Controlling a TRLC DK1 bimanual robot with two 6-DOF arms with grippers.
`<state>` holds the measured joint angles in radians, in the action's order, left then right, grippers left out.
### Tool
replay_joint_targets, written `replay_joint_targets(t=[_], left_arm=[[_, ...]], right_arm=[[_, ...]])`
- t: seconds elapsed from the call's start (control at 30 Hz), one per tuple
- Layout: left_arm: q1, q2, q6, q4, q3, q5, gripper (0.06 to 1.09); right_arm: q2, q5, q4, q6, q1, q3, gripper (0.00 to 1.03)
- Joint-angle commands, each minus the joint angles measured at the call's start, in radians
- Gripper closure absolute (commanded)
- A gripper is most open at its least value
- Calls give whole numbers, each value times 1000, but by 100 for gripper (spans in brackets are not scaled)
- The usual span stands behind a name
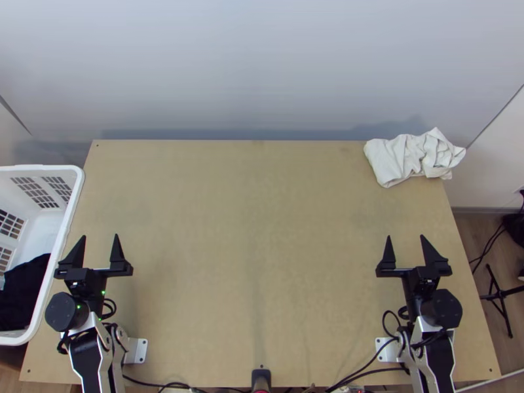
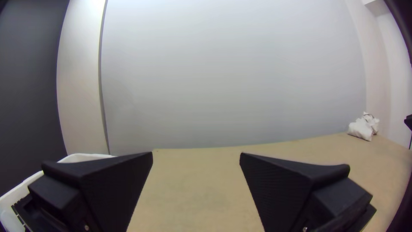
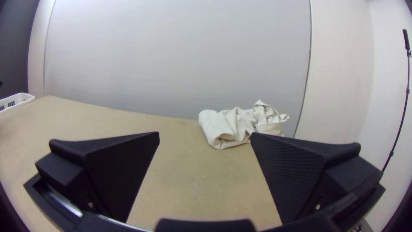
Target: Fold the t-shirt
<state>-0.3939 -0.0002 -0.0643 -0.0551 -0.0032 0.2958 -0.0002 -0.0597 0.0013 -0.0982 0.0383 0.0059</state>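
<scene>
- Thin black cables [image 1: 367,372] curl along the near edge of the smooth wooden desk [image 1: 262,249].
- Left hand [image 1: 100,236], toward the near left corner: tapering black wedges, spread wide, released.
- Right hand [image 1: 405,236], toward the near right corner: matching wedges, also parted and released.
- Beside the left edge, a white plastic basket [image 1: 39,168] with slotted walls holds soft black cloth [image 1: 25,295].
- At the far right corner, matte white cloth [image 1: 416,157] lies bunched, creased, rounded at one end. Which cloth is the t-shirt, I cannot tell.
</scene>
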Motion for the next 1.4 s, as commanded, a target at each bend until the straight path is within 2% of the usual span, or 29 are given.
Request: replay_joint_targets(t=[0.0,1.2,1.23,1.3,1.37], left_arm=[[0,0,0,0,0,0,10],[0,0,0,0,0,0,10],[0,0,0,-2,0,0,10],[0,-1,0,-3,0,0,10],[1,-1,6,0,0,0,10]], right_arm=[[0,0,0,0,0,0,4],[0,0,0,0,0,0,4],[0,0,0,5,0,0,4],[-1,0,0,104,17,0,4],[-1,0,0,120,21,0,4]])
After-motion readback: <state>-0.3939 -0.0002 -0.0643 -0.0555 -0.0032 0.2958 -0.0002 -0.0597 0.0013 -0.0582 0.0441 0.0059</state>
